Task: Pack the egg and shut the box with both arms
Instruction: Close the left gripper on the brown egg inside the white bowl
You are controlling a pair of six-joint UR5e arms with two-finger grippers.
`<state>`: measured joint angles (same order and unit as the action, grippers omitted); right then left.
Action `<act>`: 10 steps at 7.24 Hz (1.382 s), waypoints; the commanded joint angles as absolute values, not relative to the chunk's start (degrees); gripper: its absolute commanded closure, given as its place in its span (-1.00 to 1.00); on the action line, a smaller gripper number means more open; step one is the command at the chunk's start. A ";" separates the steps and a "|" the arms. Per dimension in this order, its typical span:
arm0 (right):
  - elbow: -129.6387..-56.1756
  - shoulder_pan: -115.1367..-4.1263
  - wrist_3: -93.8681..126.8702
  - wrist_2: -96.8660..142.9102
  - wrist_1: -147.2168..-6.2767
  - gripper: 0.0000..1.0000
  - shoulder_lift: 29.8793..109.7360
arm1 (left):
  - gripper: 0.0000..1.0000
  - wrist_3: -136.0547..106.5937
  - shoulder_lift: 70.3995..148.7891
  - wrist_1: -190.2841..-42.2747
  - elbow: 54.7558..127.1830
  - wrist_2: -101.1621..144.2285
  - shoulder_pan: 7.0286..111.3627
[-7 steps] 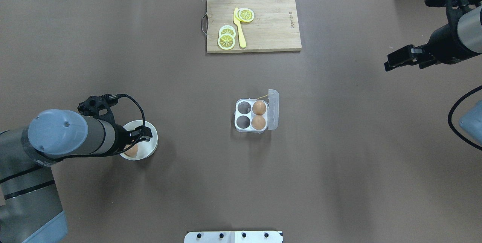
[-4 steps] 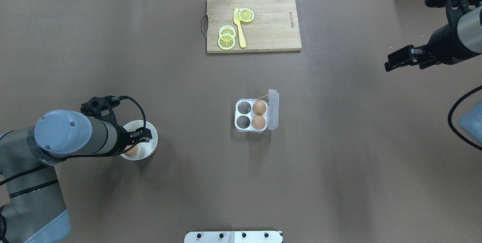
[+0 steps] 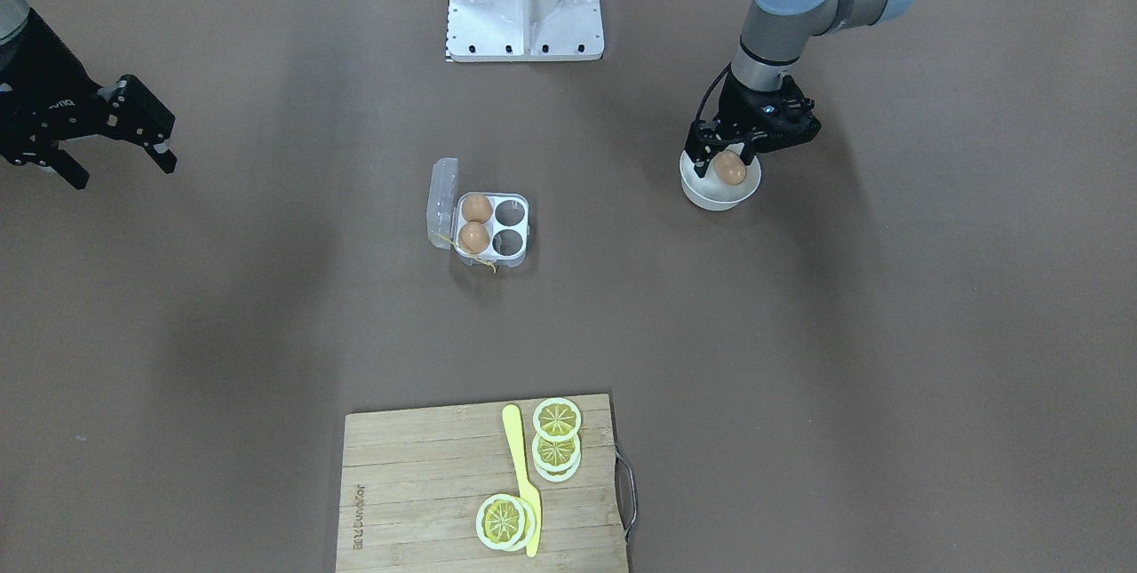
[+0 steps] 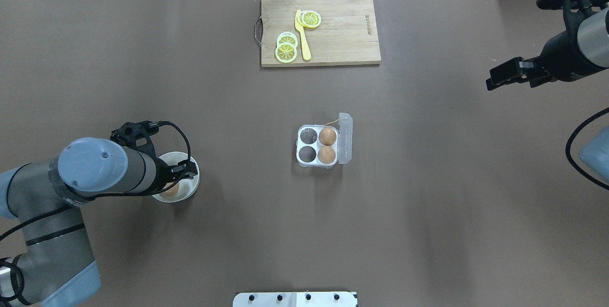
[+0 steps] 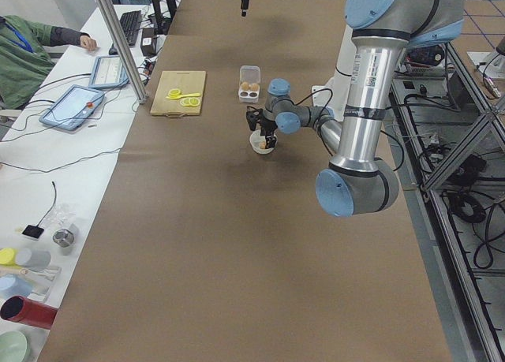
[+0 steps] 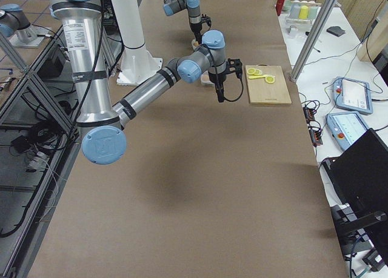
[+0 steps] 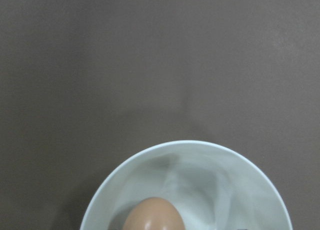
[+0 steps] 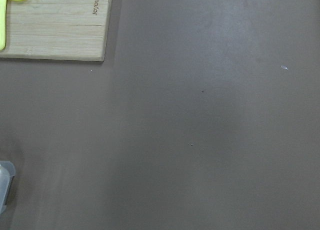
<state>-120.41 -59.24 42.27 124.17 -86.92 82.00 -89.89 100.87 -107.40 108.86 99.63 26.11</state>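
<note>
The left gripper [image 3: 730,155] hangs straight down into a white bowl [image 3: 719,198] on the robot's left side of the brown table [image 4: 428,178]. The egg [image 3: 729,168] sits inside the bowl's rim, right between the two black fingers, one on each side of it. The gap between the fingers is clearly wider than the egg, so the pads do not press on the shell and the egg rests on the bottom of the bowl. In the left wrist view only the top of the egg shows, at the lower edge of the picture, with the bowl curving around it.

The box [image 4: 308,154] stands near the middle of the table, well apart from the bowl and on the robot's right of it. Its clear lid [image 4: 346,138] is swung open and stands up along the side away from the bowl. Two other eggs [image 4: 327,136] fill the two cells next to the lid. The two cells on the bowl's side are empty. A thin yellow string [image 4: 331,121] trails from the far corner by the hinge.

The right gripper [image 3: 127,178] hovers above the table far off on the robot's right. Its fingers are spread wide with nothing between them.

At the far edge lies a wooden cutting board [image 4: 333,31] with lemon slices [image 4: 286,52] and a yellow plastic knife [image 4: 303,35] on it.
</note>
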 commanded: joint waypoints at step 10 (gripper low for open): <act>-120.41 -59.15 42.28 124.10 -86.57 -1.00 82.00 | -0.15 -75.67 100.90 -107.58 108.54 99.67 26.28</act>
<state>-120.41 -59.18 42.28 124.10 -86.64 82.00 -75.73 100.90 -107.51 108.47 99.62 26.29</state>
